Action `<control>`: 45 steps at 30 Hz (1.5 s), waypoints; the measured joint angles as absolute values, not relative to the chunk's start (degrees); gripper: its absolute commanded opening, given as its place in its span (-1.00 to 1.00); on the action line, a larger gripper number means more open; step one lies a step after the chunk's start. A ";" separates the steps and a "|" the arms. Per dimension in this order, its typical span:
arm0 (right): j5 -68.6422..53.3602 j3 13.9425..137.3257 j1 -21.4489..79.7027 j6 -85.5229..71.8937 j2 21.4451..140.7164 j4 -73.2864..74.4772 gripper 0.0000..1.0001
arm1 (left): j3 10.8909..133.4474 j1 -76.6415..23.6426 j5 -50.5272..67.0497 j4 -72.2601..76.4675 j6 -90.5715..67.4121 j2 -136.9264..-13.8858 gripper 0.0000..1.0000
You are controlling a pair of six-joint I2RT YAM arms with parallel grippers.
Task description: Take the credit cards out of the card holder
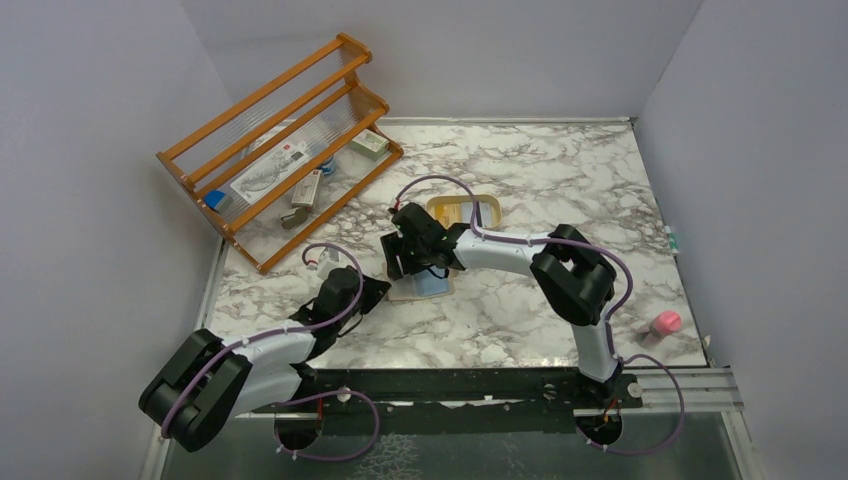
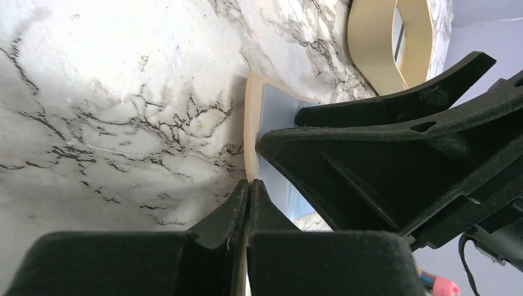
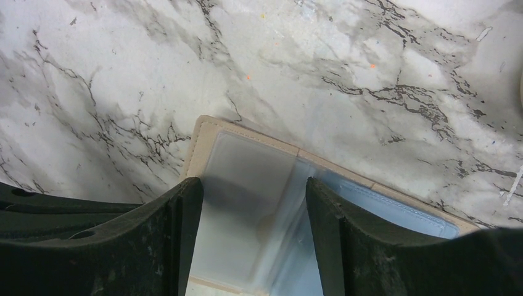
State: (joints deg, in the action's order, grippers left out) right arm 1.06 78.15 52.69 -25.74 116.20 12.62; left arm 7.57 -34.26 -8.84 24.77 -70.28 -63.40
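Two pincers tend the card holder [image 1: 420, 288], open on the marble table [image 1: 520, 310]: my left pincer [image 2: 248, 182] clenched on its tan edge, my right pincer [image 3: 253, 185] released astride its clear sleeve [image 3: 247, 163]. I judge no credit cards out yet.

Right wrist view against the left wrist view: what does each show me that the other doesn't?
Right wrist only: the clear sleeves, with the open right gripper straddling a sleeve. Left wrist only: the left gripper shut on the tan edge of the card holder, and the tray beyond. Both: the card holder, the right gripper, the marble table.
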 measured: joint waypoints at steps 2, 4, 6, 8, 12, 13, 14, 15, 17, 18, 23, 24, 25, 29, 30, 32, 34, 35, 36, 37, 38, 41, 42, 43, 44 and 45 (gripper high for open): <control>1.43 78.15 52.84 -25.28 116.20 12.69 0.36 | 7.46 -34.26 -8.84 24.77 -70.28 -63.09 -1.00; 1.74 78.15 52.97 -24.71 116.20 12.75 0.36 | 7.25 -34.26 -8.86 24.80 -70.30 -62.70 -1.00; 2.07 78.15 53.12 -24.10 116.20 12.99 0.36 | 7.18 -34.26 -8.86 24.75 -70.28 -62.35 -1.00; 2.57 78.15 53.32 -23.53 116.20 13.13 0.36 | 7.05 -34.26 -8.86 24.75 -70.28 -62.13 -1.00; 3.97 77.36 53.80 -22.41 115.83 12.67 0.36 | 7.03 -34.37 -8.84 24.69 -70.26 -62.11 -1.00; 4.36 76.90 53.91 -22.33 115.59 12.47 0.36 | 7.03 -34.48 -8.84 24.69 -70.26 -62.11 -1.00; 4.64 76.55 54.02 -22.24 115.35 12.34 0.36 | 7.03 -34.61 -8.82 24.69 -70.26 -62.11 -1.00; 5.10 76.07 54.06 -22.15 115.04 12.23 0.36 | 7.03 -34.65 -8.78 24.71 -70.26 -62.11 -1.00; 5.61 75.68 54.08 -22.11 114.76 12.21 0.36 | 7.03 -34.65 -8.75 24.75 -70.26 -62.11 -1.00; 6.04 75.59 54.08 -21.93 114.74 12.23 0.36 | 7.03 -34.65 -8.75 24.75 -70.26 -62.11 -1.00; 10.50 75.46 53.74 -20.12 114.69 13.43 0.36 | 7.03 -34.59 -9.56 25.23 -70.26 -61.71 -1.00; 11.16 75.42 53.69 -19.97 114.69 13.54 0.36 | 7.03 -34.59 -9.63 25.30 -70.26 -61.63 -1.00; 11.55 75.33 53.67 -19.90 114.65 13.56 0.36 | 7.03 -34.59 -9.72 25.39 -70.26 -61.54 -1.00; 12.21 75.07 53.63 -19.88 114.52 13.56 0.36 | 7.03 -34.59 -9.91 25.61 -70.26 -61.54 -1.00; 12.19 75.07 53.63 -19.90 114.52 13.56 0.36 | 7.03 -34.59 -9.89 25.74 -70.28 -61.84 -0.98; 12.08 75.05 53.58 -19.97 114.52 13.50 0.36 | 7.05 -34.59 -9.85 25.96 -70.39 -62.98 -0.73; 11.62 75.05 53.45 -20.18 114.52 13.43 0.36 | 7.33 -34.57 -9.56 26.15 -70.72 -65.89 -0.65; 11.22 75.02 53.36 -20.38 114.52 13.39 0.36 | 7.79 -34.59 -9.13 26.26 -71.16 -68.16 -0.64; 10.72 74.94 53.21 -20.69 114.52 13.15 0.36 | 8.38 -34.57 -8.43 27.53 -71.59 -69.60 -0.63; 9.98 74.83 53.04 -20.97 114.48 12.95 0.36 | 9.39 -34.57 -8.08 27.90 -71.68 -71.11 -0.62; 9.37 74.67 52.88 -21.17 114.41 12.69 0.36 | 10.48 -34.57 -7.27 28.84 -71.81 -73.23 -0.60; 7.75 74.08 52.21 -21.87 114.04 12.03 0.36 | 11.70 -34.57 -5.43 32.38 -72.60 -77.21 -0.58; 7.20 73.95 51.99 -22.13 113.93 11.84 0.36 | 11.70 -34.57 -4.93 34.04 -73.28 -78.37 -0.58; 6.72 73.84 51.77 -22.41 113.86 11.68 0.36 | 11.68 -34.57 -4.45 35.29 -73.71 -79.15 -0.58; 6.24 73.73 51.57 -22.55 113.80 11.57 0.36 | 11.64 -34.57 -4.05 36.27 -74.15 -79.92 -0.58; 5.78 73.65 51.37 -22.70 113.73 11.46 0.36 | 11.49 -34.57 -3.42 37.91 -75.11 -80.93 -0.58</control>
